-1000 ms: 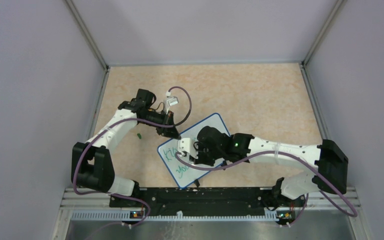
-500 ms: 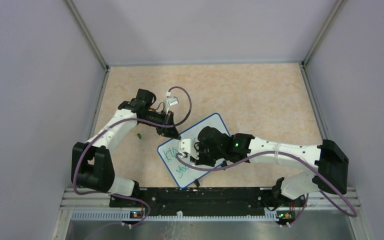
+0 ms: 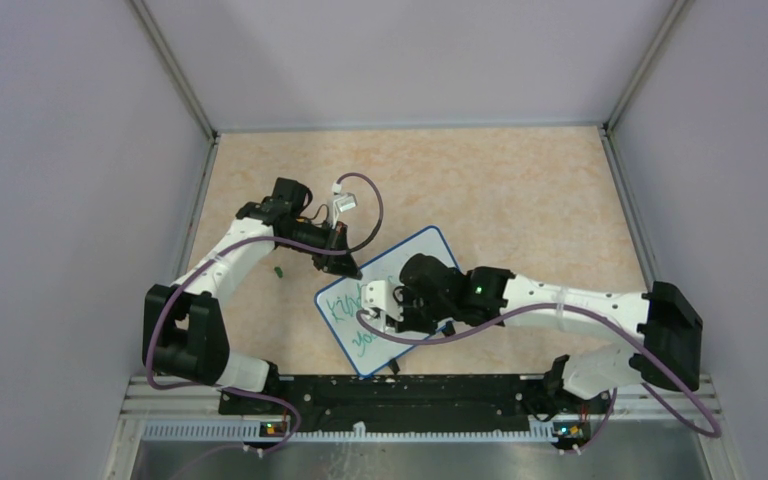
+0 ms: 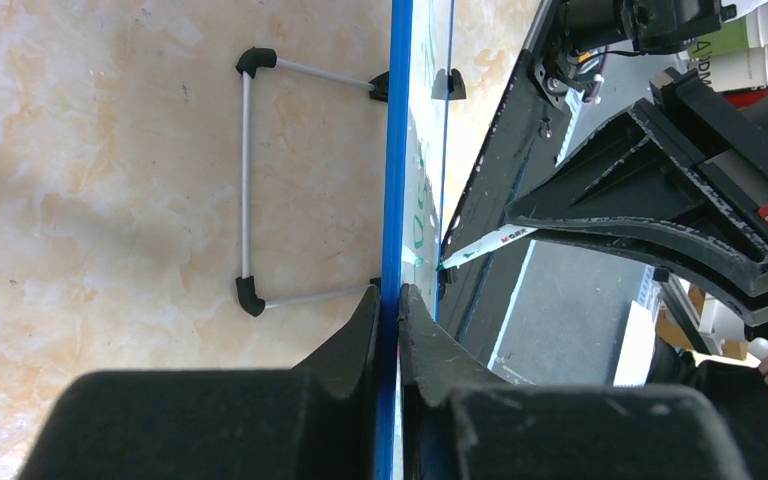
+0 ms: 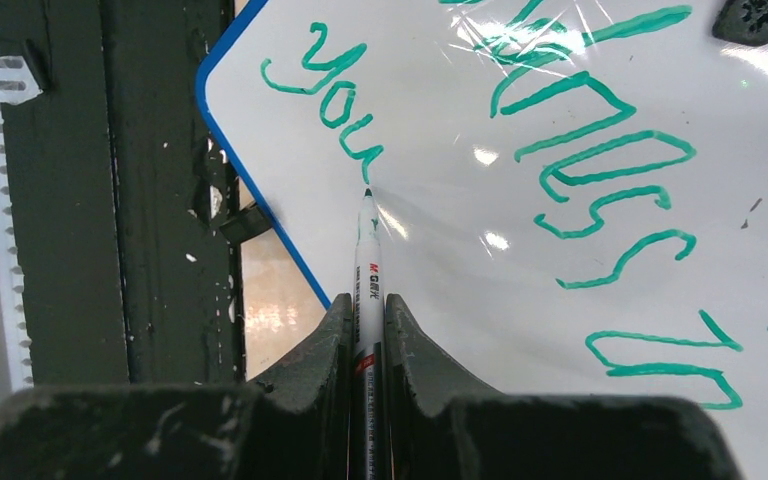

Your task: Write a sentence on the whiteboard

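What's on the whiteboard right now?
Green writing: a line ending "ness in", then "you", the marker tip touching just after it. From above, the right gripper covers much of the whiteboard; the line's start is cut off.

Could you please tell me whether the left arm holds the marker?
No, the marker sits between the right arm's jaws; the left arm's jaws clamp the whiteboard.

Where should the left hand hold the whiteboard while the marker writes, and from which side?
The thin blue rim of the whiteboard, edge-on from its far-left side, where the left hand clamps it: slim enough for the jaws, clear of the sentence and the marker.
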Robot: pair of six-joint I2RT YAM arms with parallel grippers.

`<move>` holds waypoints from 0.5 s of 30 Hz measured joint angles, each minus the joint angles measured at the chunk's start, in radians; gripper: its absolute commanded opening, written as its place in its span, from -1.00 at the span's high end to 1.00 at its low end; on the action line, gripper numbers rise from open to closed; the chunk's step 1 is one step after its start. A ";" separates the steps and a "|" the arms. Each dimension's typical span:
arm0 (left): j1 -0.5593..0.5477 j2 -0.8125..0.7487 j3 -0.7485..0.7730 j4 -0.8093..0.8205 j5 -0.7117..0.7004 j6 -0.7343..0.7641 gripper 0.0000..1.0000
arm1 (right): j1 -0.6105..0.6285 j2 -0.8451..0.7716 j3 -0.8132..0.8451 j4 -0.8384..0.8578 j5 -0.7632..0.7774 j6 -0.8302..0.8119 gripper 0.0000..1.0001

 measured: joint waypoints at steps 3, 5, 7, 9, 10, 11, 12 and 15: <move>0.000 0.000 0.000 0.000 0.000 0.000 1.00 | 0.000 -0.019 0.000 -0.011 0.000 0.000 1.00; 0.000 0.000 0.000 0.000 0.000 0.000 1.00 | 0.000 -0.034 0.000 -0.014 0.000 0.001 1.00; 0.000 0.000 0.000 0.000 0.000 0.000 1.00 | 0.000 -0.043 0.001 -0.013 0.000 0.001 1.00; 0.000 0.000 0.000 0.000 0.000 -0.001 1.00 | 0.000 -0.045 0.001 -0.011 0.001 0.001 1.00; 0.000 0.000 0.000 0.000 0.000 -0.001 1.00 | 0.000 -0.045 0.001 -0.011 0.001 0.001 1.00; 0.000 0.000 0.000 0.000 0.000 -0.002 1.00 | 0.000 -0.045 0.001 -0.011 0.004 0.001 1.00; 0.000 0.000 0.000 0.000 0.000 -0.003 1.00 | 0.000 -0.045 0.001 -0.008 0.005 0.001 1.00; 0.000 0.000 0.000 0.000 0.000 -0.003 1.00 | 0.000 -0.040 0.001 0.002 0.014 0.001 1.00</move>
